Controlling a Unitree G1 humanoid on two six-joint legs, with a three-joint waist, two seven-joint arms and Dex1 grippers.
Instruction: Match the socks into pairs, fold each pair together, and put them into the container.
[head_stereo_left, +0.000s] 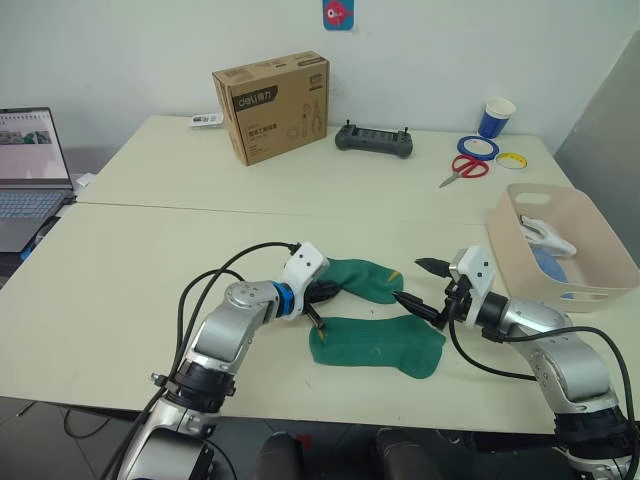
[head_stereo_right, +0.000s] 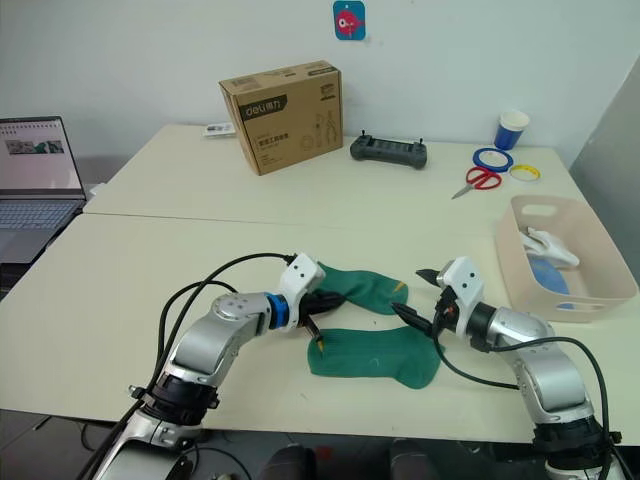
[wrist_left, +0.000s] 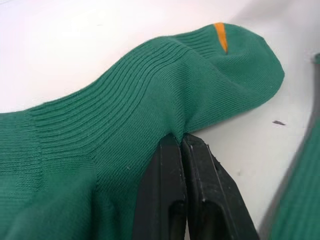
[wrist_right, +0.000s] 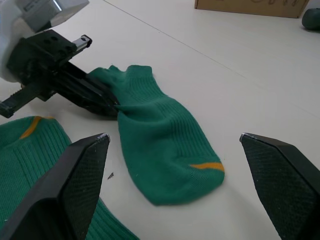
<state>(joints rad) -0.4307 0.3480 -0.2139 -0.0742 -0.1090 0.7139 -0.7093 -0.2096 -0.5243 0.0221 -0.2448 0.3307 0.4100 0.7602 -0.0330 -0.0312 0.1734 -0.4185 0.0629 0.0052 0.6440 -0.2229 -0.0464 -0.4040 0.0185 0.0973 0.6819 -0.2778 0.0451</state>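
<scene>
Two dark green socks lie on the table near its front. My left gripper (head_stereo_left: 322, 297) is shut on the near edge of the farther sock (head_stereo_left: 365, 280), and its fingers (wrist_left: 172, 190) pinch a fold of the ribbed fabric (wrist_left: 125, 100). The nearer sock (head_stereo_left: 375, 345) lies flat, untouched. My right gripper (head_stereo_left: 411, 281) stands open just beyond the farther sock's toe (wrist_right: 200, 175), with nothing between its fingers. The pink-beige container (head_stereo_left: 600, 292) sits at the right edge, with a white sock (head_stereo_left: 545, 235) and a light blue sock (head_stereo_left: 548, 263) inside.
A cardboard box (head_stereo_left: 271, 105), a black controller (head_stereo_left: 373, 140), red scissors (head_stereo_left: 463, 172), tape rolls (head_stereo_left: 477, 147) and a blue cup (head_stereo_left: 495, 117) stand at the back. A laptop (head_stereo_left: 30, 170) sits far left. Bare tabletop stretches left of my left arm.
</scene>
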